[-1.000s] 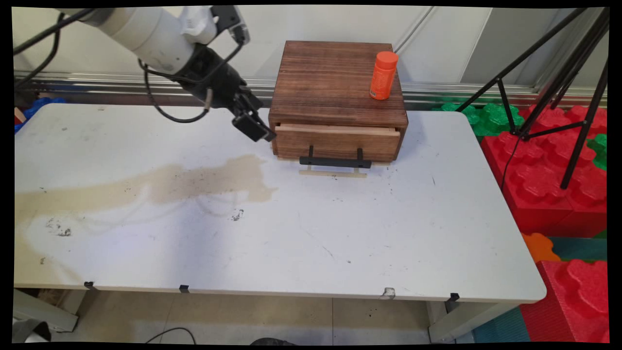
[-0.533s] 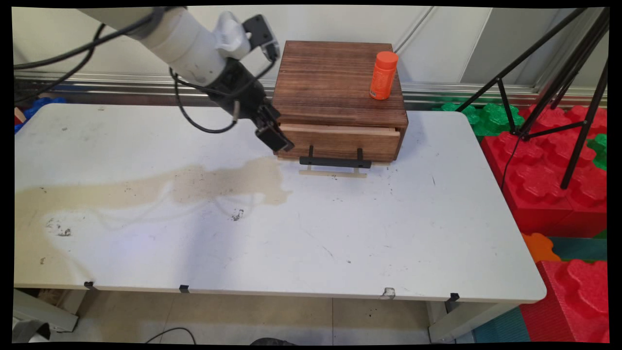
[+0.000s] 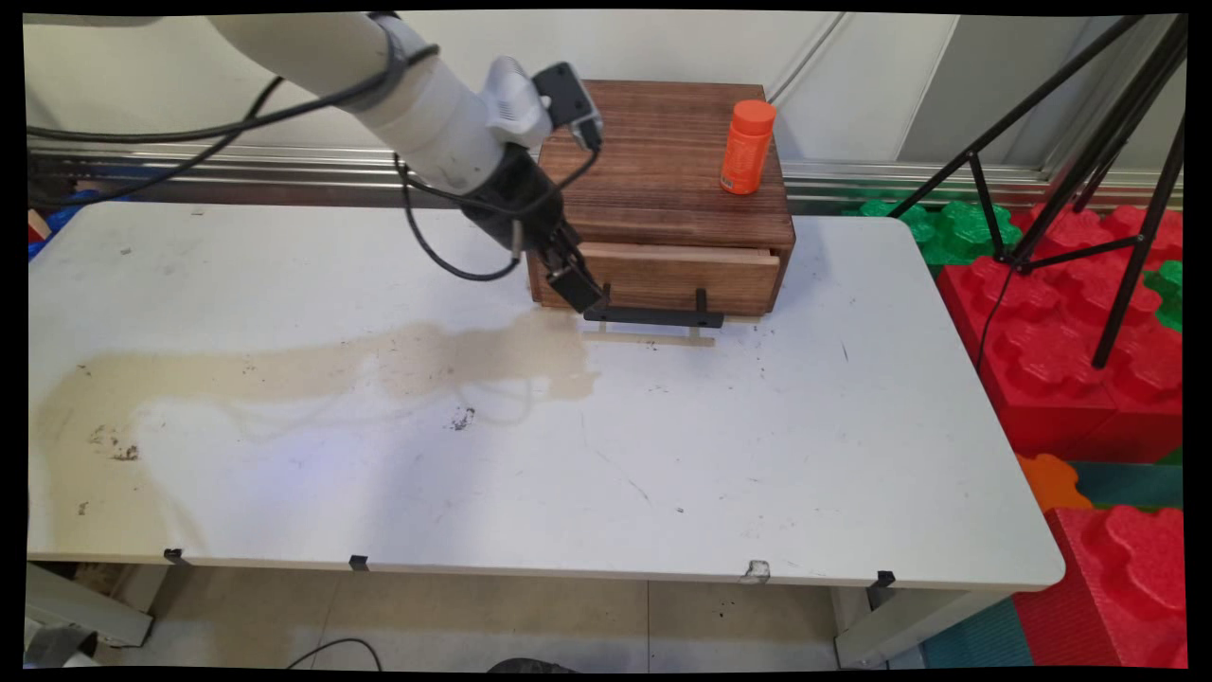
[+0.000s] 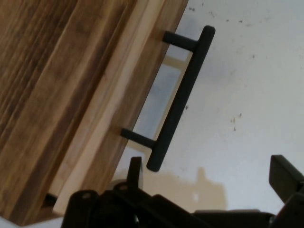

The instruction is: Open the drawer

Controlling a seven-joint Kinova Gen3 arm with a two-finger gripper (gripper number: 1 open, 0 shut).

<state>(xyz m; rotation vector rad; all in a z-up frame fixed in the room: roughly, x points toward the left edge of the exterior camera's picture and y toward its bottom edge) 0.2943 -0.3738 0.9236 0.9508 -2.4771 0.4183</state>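
While the gripper (image 3: 579, 292) hangs low at the left front corner of the wooden drawer box (image 3: 653, 161), its jaws stand spread: in the hand view the two fingers (image 4: 134, 172) sit wide apart, nothing between them. The black bar handle (image 3: 653, 315) of the drawer (image 3: 677, 273) is the nearest thing; its left end lies just beside the fingertips (touching or not, can't tell from either view). In the hand view the handle (image 4: 180, 97) runs diagonally, its lower end between the spread fingers but ahead of them. The drawer looks shut or nearly so. An orange bottle (image 3: 747, 147) stands upright on the box top, right rear, well apart from the gripper. The box sits at the far edge of the white desk (image 3: 757, 455). The arm's brownish shadow runs across the desk left of the handle. Black tripod legs (image 3: 1089, 142) and red foam blocks (image 3: 1060, 332) sit off to the right.
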